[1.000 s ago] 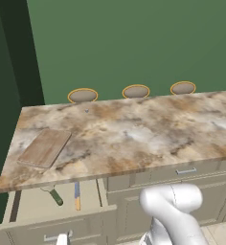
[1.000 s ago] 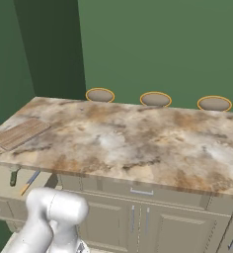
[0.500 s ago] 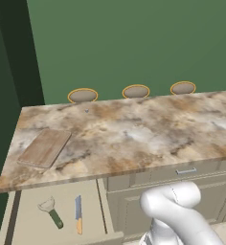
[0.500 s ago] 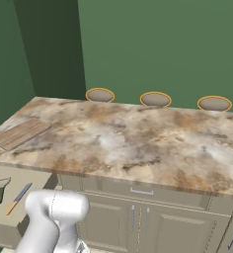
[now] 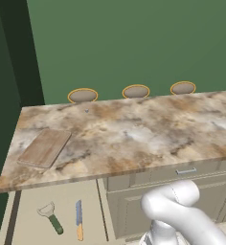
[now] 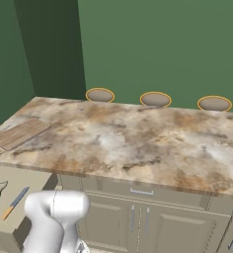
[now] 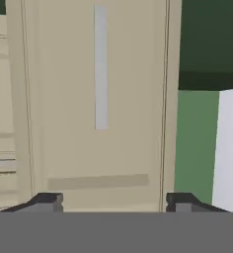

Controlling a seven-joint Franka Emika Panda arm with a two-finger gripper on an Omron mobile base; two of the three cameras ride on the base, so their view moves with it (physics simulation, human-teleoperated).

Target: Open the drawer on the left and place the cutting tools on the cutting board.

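1. No brand, label or writing readable on any item.
2. Marbled brown-beige stone countertop (image 5: pixel 134 139) over pale beige cabinets; plain green wall behind, darker green panel at 9 o'clock.
3. Three round orange-rimmed grey stool seats (image 5: pixel 83 95) line the counter's far edge.
4. Flat light-brown wooden cutting board (image 5: pixel 44 147) lies on the counter's left end, nothing on it.
5. Wide pale beige drawer (image 5: pixel 26 215) is pulled out below the board.
6. In it: dark-green-handled tool with pale metal head (image 5: pixel 51 216), and at its 3 o'clock, apart, orange-handled knife with blue-grey blade (image 5: pixel 79 219).
7. Two-finger gripper (image 7: pixel 113 201): jaws released, spread wide, gripping nothing, facing the drawer's silver bar handle (image 7: pixel 100 67).
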